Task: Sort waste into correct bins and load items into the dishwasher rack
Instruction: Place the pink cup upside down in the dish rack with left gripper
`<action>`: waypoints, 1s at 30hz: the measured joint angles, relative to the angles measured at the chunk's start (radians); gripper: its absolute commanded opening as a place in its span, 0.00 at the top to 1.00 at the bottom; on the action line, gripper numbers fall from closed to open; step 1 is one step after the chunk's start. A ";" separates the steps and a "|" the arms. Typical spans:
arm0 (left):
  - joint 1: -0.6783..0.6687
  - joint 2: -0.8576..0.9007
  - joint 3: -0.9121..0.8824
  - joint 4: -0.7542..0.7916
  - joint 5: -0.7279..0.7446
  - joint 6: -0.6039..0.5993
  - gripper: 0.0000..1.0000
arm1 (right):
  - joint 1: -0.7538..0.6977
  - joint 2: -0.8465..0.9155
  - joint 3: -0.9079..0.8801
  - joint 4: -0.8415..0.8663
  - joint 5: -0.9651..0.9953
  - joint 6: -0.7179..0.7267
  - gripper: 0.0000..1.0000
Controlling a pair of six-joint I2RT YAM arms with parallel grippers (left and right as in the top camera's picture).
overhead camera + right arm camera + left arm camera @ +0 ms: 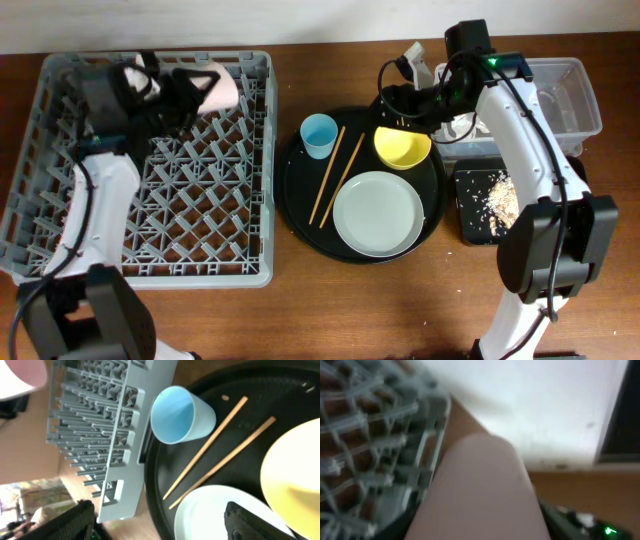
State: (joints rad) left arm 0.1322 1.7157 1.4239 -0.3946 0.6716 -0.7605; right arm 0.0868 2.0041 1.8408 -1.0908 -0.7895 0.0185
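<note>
Pink cup (222, 88), clenched in my left end effector (195, 90) over the rack (60, 250) in the frame's upper left, is mid-loading; next I'd lower it mouth-down between pegs, my right end effector (405, 100) hanging released above the bowl (402, 147).

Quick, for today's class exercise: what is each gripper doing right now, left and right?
Left gripper: fingers closed on the small pink plastic cup.
Right gripper: fingers open, holding nothing.
</note>
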 measured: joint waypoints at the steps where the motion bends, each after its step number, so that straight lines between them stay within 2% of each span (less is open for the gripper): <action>1: -0.014 0.002 0.084 -0.151 -0.071 0.097 0.59 | 0.000 0.000 0.000 -0.004 0.013 -0.004 0.08; 2: -0.035 0.003 0.186 -0.337 -0.138 0.175 0.59 | 0.000 0.000 0.000 -0.009 0.027 -0.008 0.03; 3: -0.059 0.003 0.265 -0.454 -0.202 0.242 0.59 | 0.000 0.000 0.000 -0.013 0.042 -0.010 0.01; 5: -0.133 -0.009 0.428 -0.698 -0.378 0.393 0.59 | 0.000 0.000 0.000 -0.029 0.092 -0.019 0.02; 9: -0.248 -0.006 0.465 -1.037 -0.539 0.482 0.59 | 0.000 0.000 0.000 -0.042 0.155 -0.019 0.02; 11: -0.291 0.011 0.464 -1.140 -0.581 0.494 0.58 | 0.000 0.000 0.000 -0.043 0.165 -0.020 0.02; 15: -0.334 0.032 0.393 -1.168 -0.663 0.481 0.58 | 0.000 0.000 0.000 -0.041 0.173 -0.019 0.02; 21: -0.338 0.040 0.105 -0.949 -0.705 0.466 0.59 | 0.000 0.000 0.000 -0.031 0.180 -0.021 0.02; 25: -0.339 0.038 0.015 -0.858 -0.695 0.465 0.59 | 0.000 0.000 0.000 -0.031 0.180 -0.021 0.01; 26: -0.340 0.036 0.003 -0.834 -0.689 0.465 0.54 | 0.000 0.000 0.000 -0.032 0.180 -0.021 0.02; 29: -0.349 0.037 -0.050 -0.774 -0.684 0.465 0.53 | 0.000 0.000 0.000 -0.032 0.180 -0.022 0.02; 30: -0.349 0.037 -0.052 -0.772 -0.683 0.465 0.49 | 0.000 0.000 0.000 -0.032 0.180 -0.022 0.02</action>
State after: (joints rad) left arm -0.2169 1.7523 1.3720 -1.1664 -0.0116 -0.2955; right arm 0.0868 2.0041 1.8408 -1.1225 -0.6094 -0.0036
